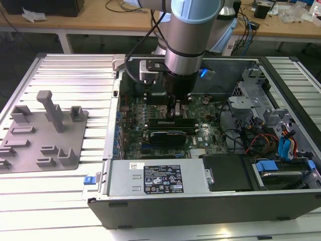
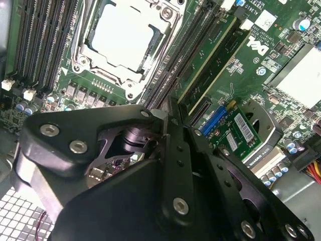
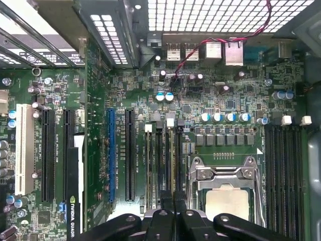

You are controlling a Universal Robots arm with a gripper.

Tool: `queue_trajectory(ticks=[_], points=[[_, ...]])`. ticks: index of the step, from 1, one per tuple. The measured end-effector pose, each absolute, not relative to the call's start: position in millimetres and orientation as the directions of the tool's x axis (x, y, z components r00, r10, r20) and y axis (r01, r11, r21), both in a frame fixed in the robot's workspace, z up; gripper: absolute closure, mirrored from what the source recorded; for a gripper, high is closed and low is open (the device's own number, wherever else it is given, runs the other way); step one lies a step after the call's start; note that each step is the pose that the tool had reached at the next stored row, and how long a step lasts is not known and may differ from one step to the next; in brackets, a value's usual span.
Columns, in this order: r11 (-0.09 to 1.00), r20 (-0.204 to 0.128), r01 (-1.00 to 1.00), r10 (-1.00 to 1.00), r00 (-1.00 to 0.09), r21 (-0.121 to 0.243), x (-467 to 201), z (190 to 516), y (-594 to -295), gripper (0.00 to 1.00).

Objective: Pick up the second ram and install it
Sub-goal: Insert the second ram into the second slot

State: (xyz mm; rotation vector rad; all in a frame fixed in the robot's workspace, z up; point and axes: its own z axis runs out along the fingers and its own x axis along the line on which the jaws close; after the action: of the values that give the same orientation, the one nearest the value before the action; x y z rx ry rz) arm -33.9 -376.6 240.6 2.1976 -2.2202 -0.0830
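Wooden workbenches (image 1: 100, 17) strewn with cables run along the top of the exterior view. Below them a slatted metal table (image 1: 70, 70) carries a grey fixture tray (image 1: 45, 138) at the exterior view's left. An open computer case (image 1: 200, 203) takes up the centre and the exterior view's right. A power supply (image 1: 155, 178) lies along the case's lower edge, and a black expansion card (image 1: 168, 135) sits in the middle of the motherboard.

The arm comes down from the top centre of the frame. Its gripper (image 1: 176, 108) is low over the board, just above the expansion card.

In the second wrist view the gripper (image 2: 164, 113) has its fingers drawn together with no gap showing between them. I cannot tell whether anything thin is pinched there. The second ram (image 2: 213, 57), a long green stick with dark chips, stands upright in one of the black memory slots beside the CPU socket (image 2: 125, 35). Its nearer end reaches close to the fingertips, but whether they touch it cannot be made out.

In the first wrist view the gripper (image 3: 174, 198) sits in line with the bank of memory slots (image 3: 163, 155). Those slots lie between the CPU socket (image 3: 225, 186) and a blue card slot (image 3: 111, 155). A red wire (image 3: 200, 42) loops over the rear ports.
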Motion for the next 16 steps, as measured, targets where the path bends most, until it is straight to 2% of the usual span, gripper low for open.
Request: queue_trajectory(ticks=[16], points=[[0.007,-0.026,-0.999,-1.0,-0.008,0.047,-35.1,235.5,-376.3,0.91]])
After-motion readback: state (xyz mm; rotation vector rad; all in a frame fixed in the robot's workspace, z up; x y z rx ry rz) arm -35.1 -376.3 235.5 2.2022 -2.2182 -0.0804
